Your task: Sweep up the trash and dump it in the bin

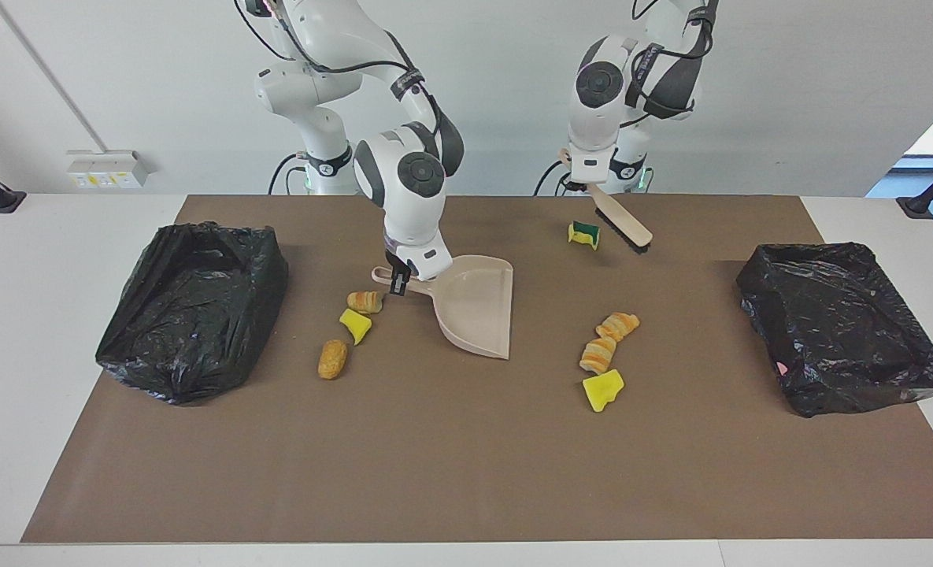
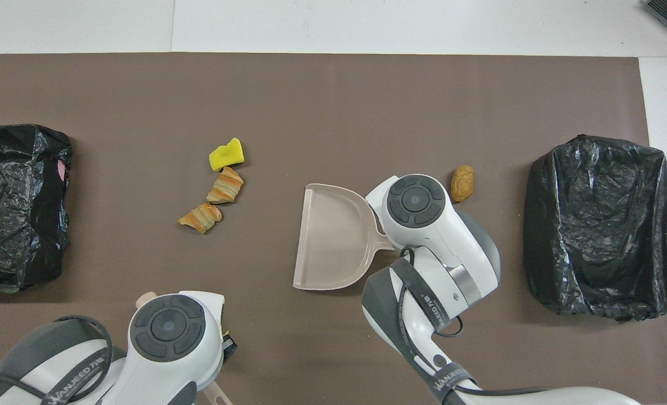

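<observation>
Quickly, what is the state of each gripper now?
Left gripper: shut on the brush, raised over the table.
Right gripper: shut on the dustpan handle.

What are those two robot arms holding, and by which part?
The right gripper holds the beige dustpan by its handle. The left gripper holds the brush by its handle end, above the table near a yellow-green sponge piece.

The white counter [image 1: 72, 236] carries a brown mat [image 1: 466, 472]. On the mat lie 2 black-lined bins [image 1: 190, 307] [image 1: 844, 335], 1 at each end, a beige dustpan [image 1: 474, 311] and 7 trash bits [image 1: 601, 390] between them.
</observation>
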Robot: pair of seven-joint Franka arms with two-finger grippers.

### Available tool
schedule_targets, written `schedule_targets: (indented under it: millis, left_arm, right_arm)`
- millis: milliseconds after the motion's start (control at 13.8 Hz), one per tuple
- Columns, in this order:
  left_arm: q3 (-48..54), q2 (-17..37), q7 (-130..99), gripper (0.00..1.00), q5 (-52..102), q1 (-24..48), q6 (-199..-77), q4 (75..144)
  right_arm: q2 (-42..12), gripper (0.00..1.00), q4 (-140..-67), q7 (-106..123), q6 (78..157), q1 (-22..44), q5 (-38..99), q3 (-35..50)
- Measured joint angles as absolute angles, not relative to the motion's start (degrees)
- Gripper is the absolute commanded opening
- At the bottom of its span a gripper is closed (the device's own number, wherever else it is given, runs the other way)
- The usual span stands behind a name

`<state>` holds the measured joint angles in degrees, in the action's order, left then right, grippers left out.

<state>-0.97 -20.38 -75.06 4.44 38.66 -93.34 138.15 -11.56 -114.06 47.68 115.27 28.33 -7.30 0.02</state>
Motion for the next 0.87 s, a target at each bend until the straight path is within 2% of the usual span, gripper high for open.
schedule_targets:
  millis: [361, 578, 867]
  left_arm:
    - [-0.87, -20.41, -88.71, 0.0, 11.97, 41.75, -97.03, 143.2]
    - [-0.98, -19.92, -91.04, 0.0, 13.47, 41.85, -104.21, 145.84]
    - [-2.04, -16.71, -88.86, 0.0, 14.48, 38.75, -110.86, 144.54]
  right_arm:
    - [-9.9, 0.0, -117.24, 45.6, 118.35, 29.95, -8.13, 0.04]
    - [-9.38, 0.0, -117.99, 46.0, 118.35, 29.95, -8.81, 0.03]
    - [-9.25, 0.0, -118.38, 46.05, 118.36, 29.95, -10.17, 0.03]
